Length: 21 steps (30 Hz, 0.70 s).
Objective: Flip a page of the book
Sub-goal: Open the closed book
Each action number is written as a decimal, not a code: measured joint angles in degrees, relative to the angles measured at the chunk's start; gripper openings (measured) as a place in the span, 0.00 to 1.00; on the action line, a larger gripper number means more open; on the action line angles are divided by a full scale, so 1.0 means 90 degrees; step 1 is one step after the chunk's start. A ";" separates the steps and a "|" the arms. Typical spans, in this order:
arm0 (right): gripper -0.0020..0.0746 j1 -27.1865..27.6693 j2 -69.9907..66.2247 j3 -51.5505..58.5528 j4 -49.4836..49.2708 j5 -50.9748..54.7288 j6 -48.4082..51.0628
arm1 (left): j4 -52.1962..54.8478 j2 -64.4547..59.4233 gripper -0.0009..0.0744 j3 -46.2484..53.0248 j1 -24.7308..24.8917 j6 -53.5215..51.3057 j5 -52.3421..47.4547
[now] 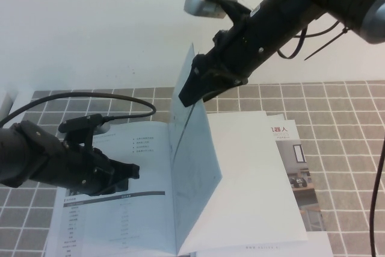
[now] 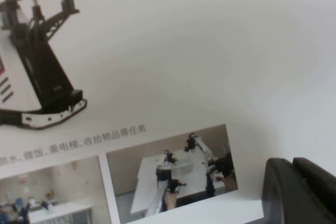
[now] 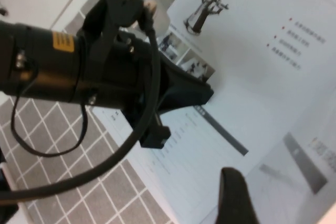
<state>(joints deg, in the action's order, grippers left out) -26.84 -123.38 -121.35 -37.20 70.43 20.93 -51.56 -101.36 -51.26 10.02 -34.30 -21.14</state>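
Note:
The book (image 1: 114, 215) lies open on the tiled mat. Its left page shows a grey bar and a table. My right gripper (image 1: 189, 91) is closing on the upper edge of the page (image 1: 194, 167), which stands upright above the spine. In the right wrist view, one dark finger (image 3: 234, 195) lies against the page (image 3: 294, 166), which shows a dark grey bar. My left gripper (image 1: 129, 171) is shut and rests on the left page. In the left wrist view its fingers (image 2: 299, 192) sit beside a two-armed robot drawing (image 2: 37, 72) and two small photos.
To the right of the lifted sheet lies a blank white page (image 1: 258, 185). Beyond it shows a printed cover with a photo (image 1: 298, 173). The left arm's black cable (image 1: 90, 97) loops over the grey tiled mat (image 1: 337, 106). A white wall stands behind.

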 joint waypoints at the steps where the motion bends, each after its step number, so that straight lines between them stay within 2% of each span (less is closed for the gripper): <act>1: 0.55 -0.0034 -0.0025 0.0015 0.0010 0.0012 -0.0016 | -0.0014 0.0000 0.01 0.0000 0.0000 -0.0015 0.0000; 7: 0.55 -0.0194 -0.0146 0.0026 0.0025 0.0021 -0.0040 | -0.0100 0.0000 0.01 0.0000 0.0000 -0.0093 0.0015; 15: 0.55 -0.0058 -0.0189 -0.0643 0.0284 0.0026 -0.0181 | -0.0178 0.0000 0.01 0.0000 0.0000 -0.0093 0.0015; 21: 0.55 -0.0047 -0.0200 -0.0706 0.0401 0.0026 -0.0355 | -0.0203 0.0000 0.01 0.0000 0.0000 -0.0108 0.0015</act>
<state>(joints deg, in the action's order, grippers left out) -27.27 -125.19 -127.70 -33.59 70.66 17.74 -53.39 -101.36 -51.26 10.02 -35.28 -21.01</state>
